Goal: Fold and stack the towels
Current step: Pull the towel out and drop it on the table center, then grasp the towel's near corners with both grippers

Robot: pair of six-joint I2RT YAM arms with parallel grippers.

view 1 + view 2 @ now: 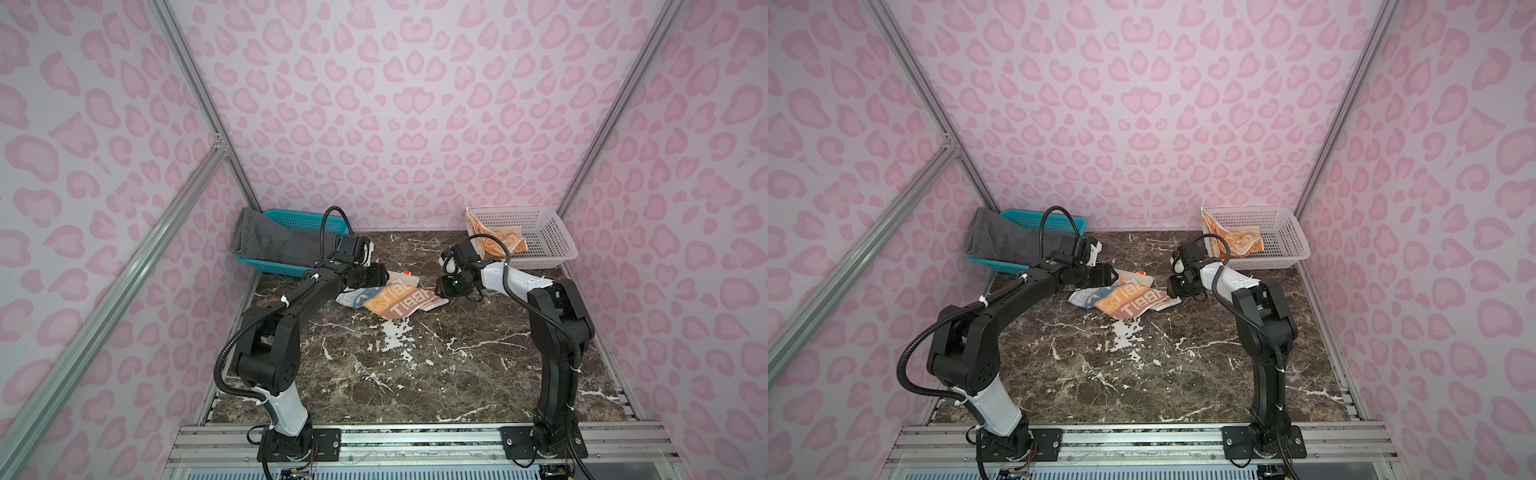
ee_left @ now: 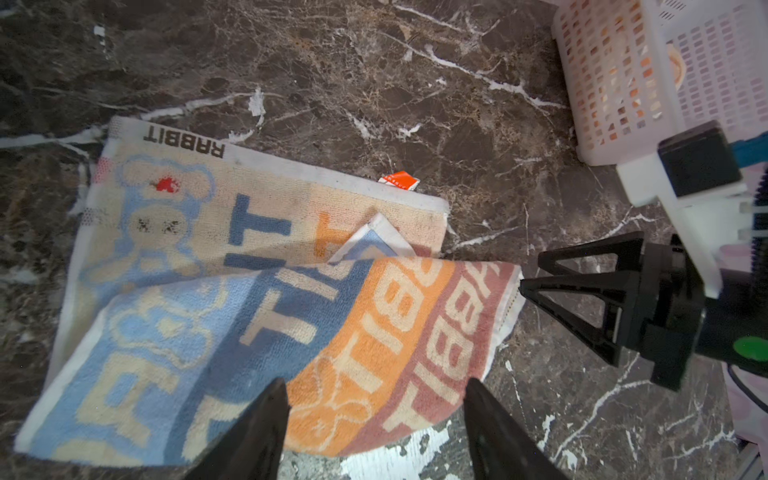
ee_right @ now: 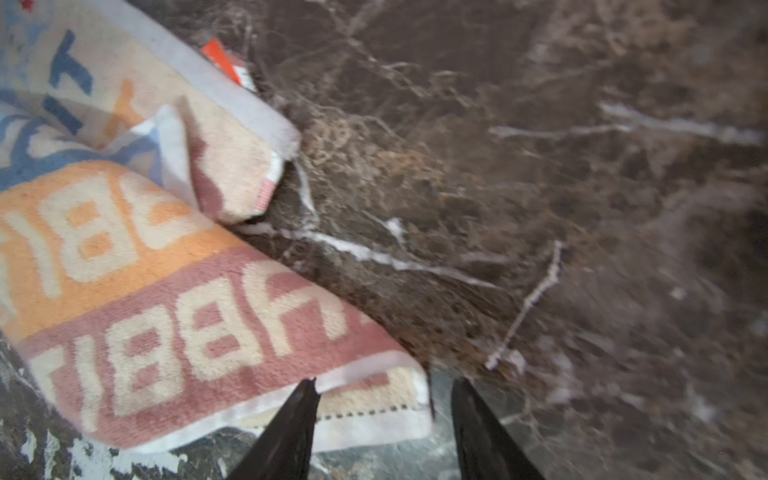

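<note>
While left end effector [image 2: 374,382] and right end effector [image 3: 382,381] gape, the lettered towel [image 1: 390,303] stretches left-to-right

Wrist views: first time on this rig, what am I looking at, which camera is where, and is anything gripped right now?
Two robot arms, each ending in a two-finger claw. Both top views look down on the whole marble table. Each wrist view looks along one arm's fingers. The lettered towel lies partly folded mid-table; a grey towel drapes over the teal basket; an orange towel sits in the white basket. The left gripper is open above the lettered towel; the right gripper is open at its corner. Nothing is gripped.
</note>
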